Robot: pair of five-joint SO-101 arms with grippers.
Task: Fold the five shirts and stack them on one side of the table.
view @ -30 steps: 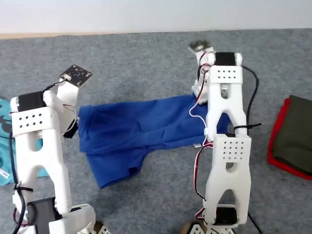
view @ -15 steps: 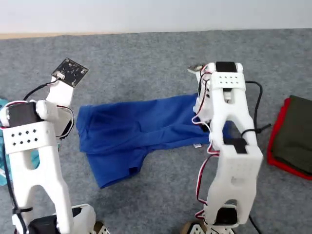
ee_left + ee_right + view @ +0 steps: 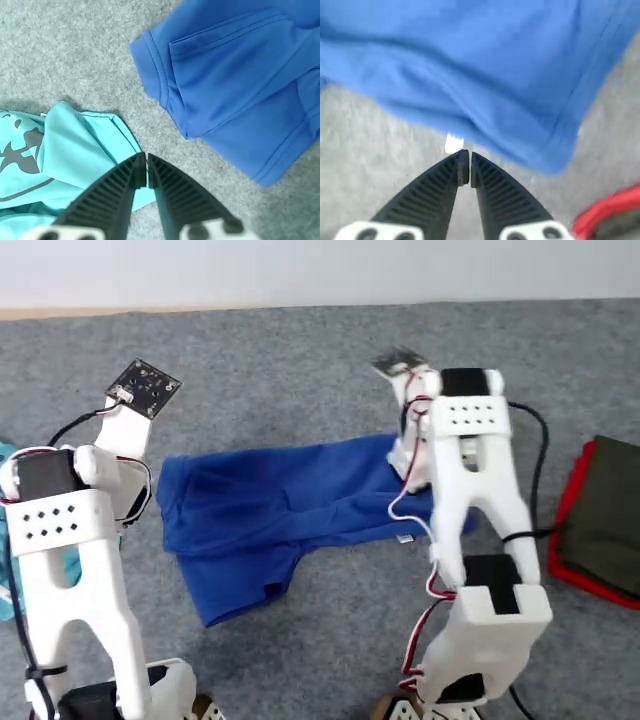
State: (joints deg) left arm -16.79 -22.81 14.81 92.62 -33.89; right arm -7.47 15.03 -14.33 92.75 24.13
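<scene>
The left arm (image 3: pixel 75 550) and right arm (image 3: pixel 470 470) are white plastic with grids of small holes, black motors (image 3: pixel 45 475) and red, white and black cables (image 3: pixel 408 640). The left gripper (image 3: pixel 146 170) and right gripper (image 3: pixel 465 167) have black ribbed fingers (image 3: pixel 112 192).

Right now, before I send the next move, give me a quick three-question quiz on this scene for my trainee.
1. True or false: the blue shirt lies on top of the red shirt.
2. Which shirt tops the red shirt? A white; B dark olive; C yellow.
3. Fill in: in the left wrist view, the shut left gripper has its tips over the ___ shirt.
Key: 1 false; 2 B, the dark olive shirt; 3 the teal shirt.
</scene>
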